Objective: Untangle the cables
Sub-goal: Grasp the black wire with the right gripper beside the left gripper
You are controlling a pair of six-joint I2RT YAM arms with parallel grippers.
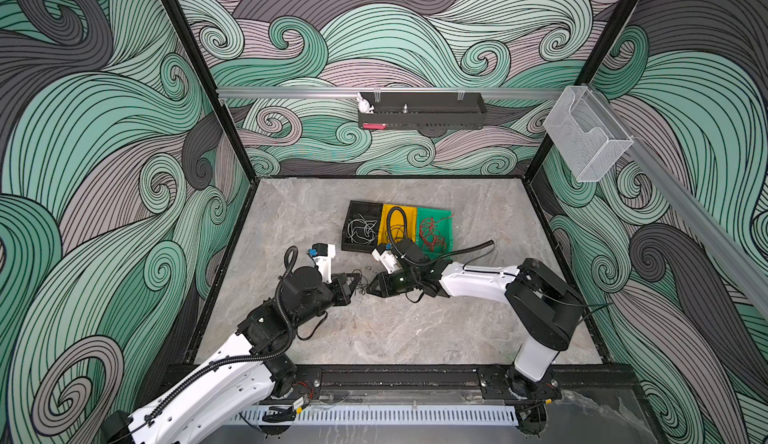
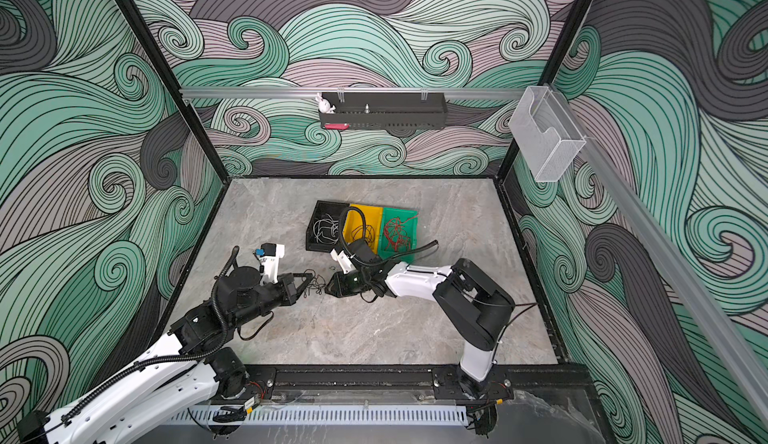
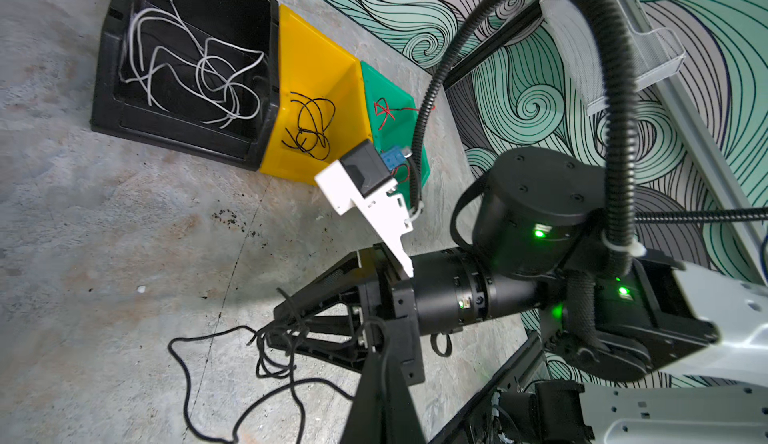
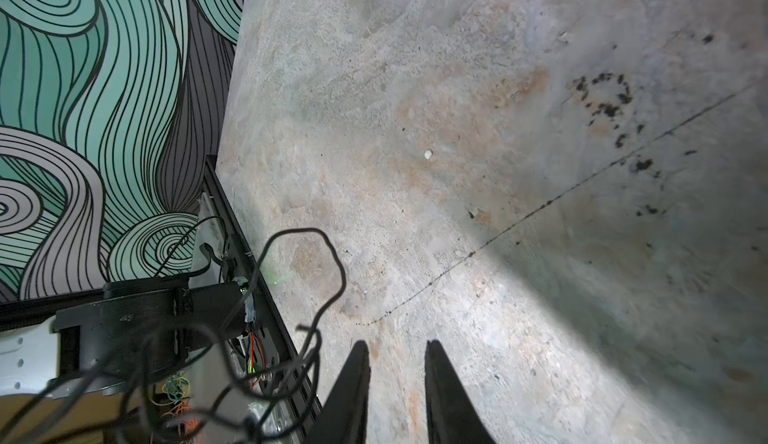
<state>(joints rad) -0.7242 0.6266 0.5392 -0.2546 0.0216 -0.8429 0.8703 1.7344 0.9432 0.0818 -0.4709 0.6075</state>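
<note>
In both top views the sorting is judged mostly done: white cables (image 1: pixel 361 230) are seen in the black bin (image 1: pixel 351 207), black cables (image 1: pixel 397 236) in the yellow bin (image 1: pixel 409 213), red cables (image 1: pixel 432 234) in the green bin (image 1: pixel 444 219). One loose black cable (image 1: pixel 363 287) is left on the tabletop (image 1: pixel 415 329), between left gripper (image 1: pixel 356 282) and right gripper (image 1: pixel 372 289).

From the left wrist, it is seen knotted at the right gripper's tip, one strand apparently pinched in the shut left jaws.

From the right wrist, the right jaws are shown apart, nothing between them, the cable just beside.
</note>
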